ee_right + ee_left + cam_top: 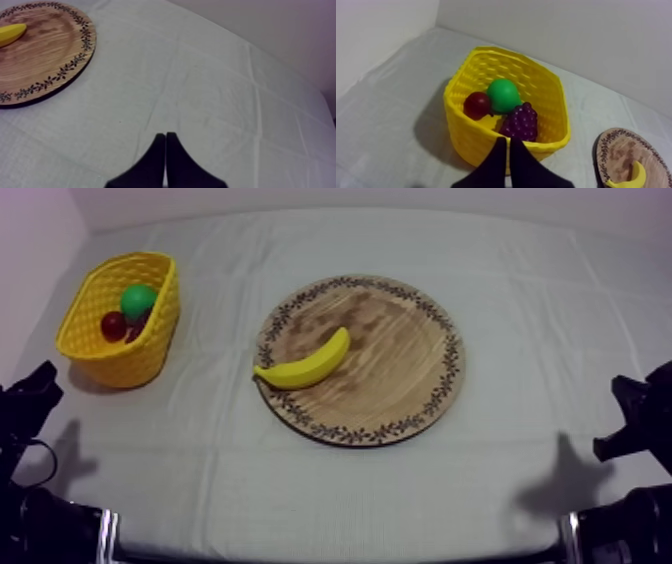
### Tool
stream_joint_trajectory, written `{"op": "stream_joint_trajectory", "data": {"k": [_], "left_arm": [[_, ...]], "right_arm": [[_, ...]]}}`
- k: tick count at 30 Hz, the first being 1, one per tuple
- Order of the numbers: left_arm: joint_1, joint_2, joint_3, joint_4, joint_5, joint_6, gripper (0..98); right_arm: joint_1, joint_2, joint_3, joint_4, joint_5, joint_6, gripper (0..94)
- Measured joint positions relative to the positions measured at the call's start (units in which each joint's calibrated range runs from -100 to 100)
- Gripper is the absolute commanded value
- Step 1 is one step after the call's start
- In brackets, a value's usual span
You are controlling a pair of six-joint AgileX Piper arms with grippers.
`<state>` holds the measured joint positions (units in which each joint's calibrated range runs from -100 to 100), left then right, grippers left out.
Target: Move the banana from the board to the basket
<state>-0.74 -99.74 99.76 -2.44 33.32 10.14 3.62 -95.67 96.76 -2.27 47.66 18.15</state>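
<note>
A white cloth [200, 473] covers the table. A round wooden board [400, 378] with a patterned rim sits at the middle. The banana [305, 363] lies on the left part of the board, curved, with one tip at the board's left rim and the other pointing toward the board's centre. The rest of the board is bare wood.

A yellow basket [125, 360] stands at the far left of the table, well apart from the board, with open cloth between them. Inside it sit a green fruit [138, 298], a small red fruit [113, 325] and a bunch of grapes [521, 121], packed close together.

The left gripper [508, 142] rests at the near left, just short of the basket's near wall, its black fingers pressed together into a narrow wedge. The right gripper [165, 136] rests at the near right over plain cloth, well away from the board, its fingers also pressed together and holding nothing.

Wide open cloth stretches right of the board and along the near edge.
</note>
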Motion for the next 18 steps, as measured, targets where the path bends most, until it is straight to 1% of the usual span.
{"op": "stream_joint_trajectory", "data": {"k": [13, 15, 18], "left_arm": [[0.18, 0.0, 0.0, 0.0, 0.0, -0.03, 0.1], [1.06, 0.0, 0.06, 0.0, 0.0, -0.37, 0.1], [3.54, -0.15, 0.06, 0.0, -0.13, -1.24, 0.1]], "right_arm": [[-0.03, 0.0, 0.0, 0.0, 0.0, 0.0, 0.3], [-0.03, 0.0, 0.0, 0.0, 0.0, 0.0, 0.3], [-0.03, 0.0, 0.0, 0.0, 0.0, 0.0, 0.3]]}}
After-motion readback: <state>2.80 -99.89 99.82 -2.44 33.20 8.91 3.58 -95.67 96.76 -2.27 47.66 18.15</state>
